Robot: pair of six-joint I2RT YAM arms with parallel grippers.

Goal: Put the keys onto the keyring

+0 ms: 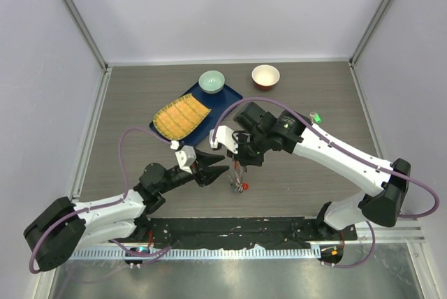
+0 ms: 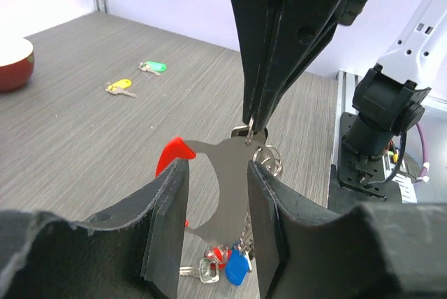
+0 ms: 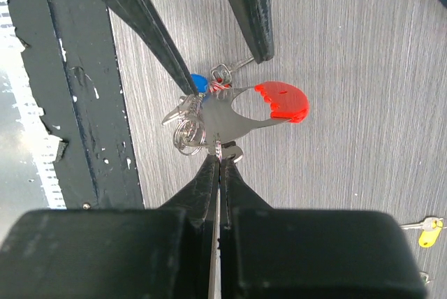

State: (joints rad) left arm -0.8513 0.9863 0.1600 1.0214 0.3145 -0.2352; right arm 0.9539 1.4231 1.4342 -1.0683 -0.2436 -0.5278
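The keyring [image 2: 225, 187], a flat silver plate with a red tip, rings and red and blue tags, hangs well above the table. My right gripper [image 3: 220, 147] is shut on its top edge and points down at it. My left gripper [image 2: 216, 173] reaches in from the left, open. Its pads [image 2: 167, 222] are still short of the silver plate. In the right wrist view one left fingertip [image 3: 264, 54] stands apart from the plate. A yellow-headed key [image 2: 120, 87] and a green-headed key [image 2: 152, 68] lie together on the table, far from both grippers. The green key [image 1: 316, 116] is at the right of the top view.
A blue tray [image 1: 229, 98] at the back holds a yellow cloth [image 1: 181, 117] and a pale green bowl [image 1: 211, 81]. An orange bowl [image 1: 265, 75] stands to its right. The black base rail [image 1: 230, 230] runs along the near edge.
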